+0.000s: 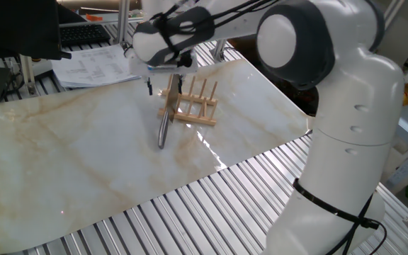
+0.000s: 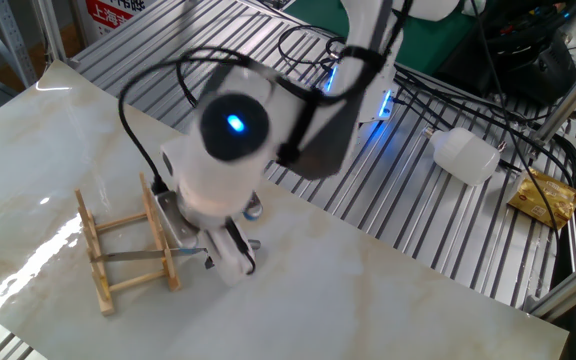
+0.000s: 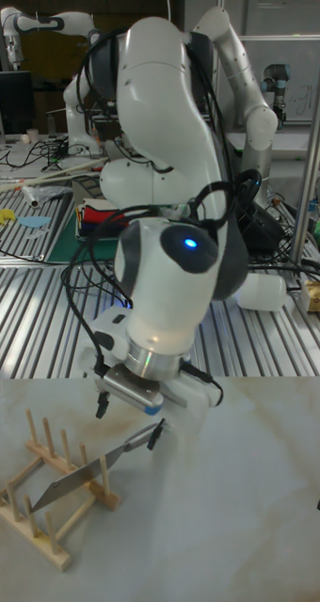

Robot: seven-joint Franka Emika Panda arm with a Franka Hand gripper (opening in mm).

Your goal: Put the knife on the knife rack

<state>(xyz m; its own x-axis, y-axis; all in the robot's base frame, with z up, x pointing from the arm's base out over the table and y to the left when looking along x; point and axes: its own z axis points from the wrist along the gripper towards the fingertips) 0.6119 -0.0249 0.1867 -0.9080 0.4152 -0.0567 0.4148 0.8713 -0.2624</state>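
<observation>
The knife [image 1: 163, 122] stands on edge in the knife rack [image 1: 201, 107], its grey blade [image 3: 73, 476] between the wooden pegs and its shiny handle sloping out past the rack's end toward the marble board. My gripper [image 3: 130, 420] hovers just above the handle end, open; one dark fingertip [image 3: 101, 406] hangs clear, the other sits close beside the handle. From the other fixed view the wrist hides most of the handle; the rack [image 2: 103, 226] and a strip of blade [image 2: 133, 257] show to its left.
The rack sits on a marble board [image 1: 62, 156] laid on a slatted metal table [image 1: 211, 205]. Papers [image 1: 96, 67] and a keyboard [image 1: 83, 32] lie behind it. A white bottle [image 2: 465, 155], a gold packet [image 2: 546, 195] and cables lie off to the side.
</observation>
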